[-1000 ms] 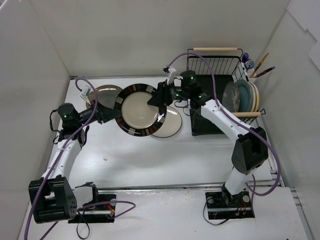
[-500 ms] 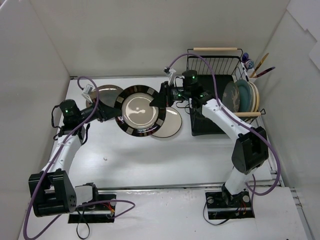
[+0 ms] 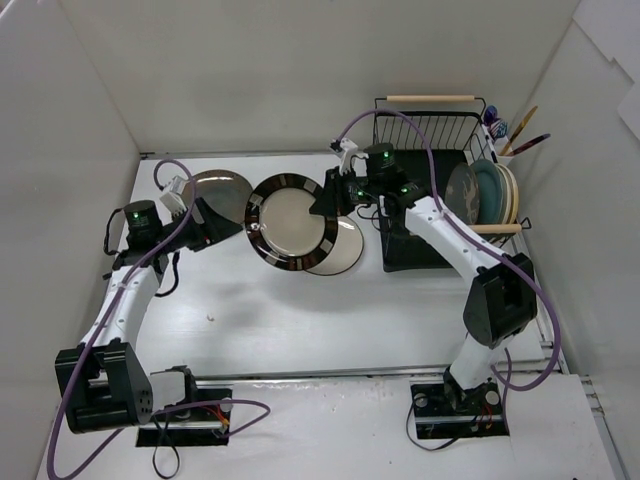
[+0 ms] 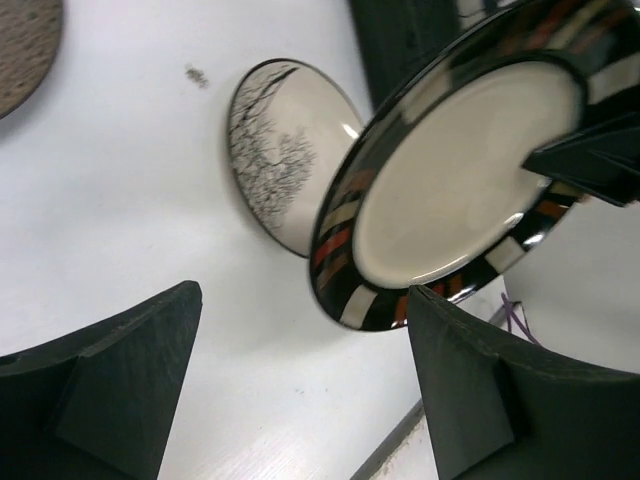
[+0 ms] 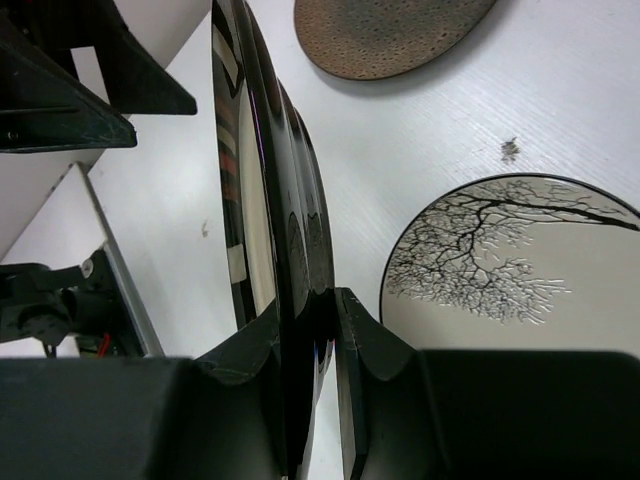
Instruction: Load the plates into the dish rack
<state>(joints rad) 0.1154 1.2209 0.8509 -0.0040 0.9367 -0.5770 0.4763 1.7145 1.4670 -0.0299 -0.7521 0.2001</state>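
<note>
Dish-loading scene from above and from both wrists. The right hand (image 3: pixel 322 203) is pinched on the right rim of the dark-rimmed plate (image 3: pixel 290 222), a beige dish with a black border of striped blocks. It holds the plate face up, partly tilted, above the middle of the bench (image 3: pixel 300 320), towards its far edge. The left hand (image 3: pixel 222 222) is spread wide at the plate's left side, its fingers (image 4: pixel 130 380) apart from the rim.

Two plates lie flat on the bench. A tree-motif plate (image 3: pixel 345 248) sits just left of the dish rack (image 3: pixel 425 135), partly covered by the held plate in the top view. A brown speckled plate (image 3: pixel 222 188) lies near the far-left corner.

The rack stands in the far-right corner. About three standing plates (image 3: pixel 485 192) fill its right end. It has two wooden rod handles (image 3: pixel 430 98) and one utensil cup (image 3: pixel 505 150).
</note>
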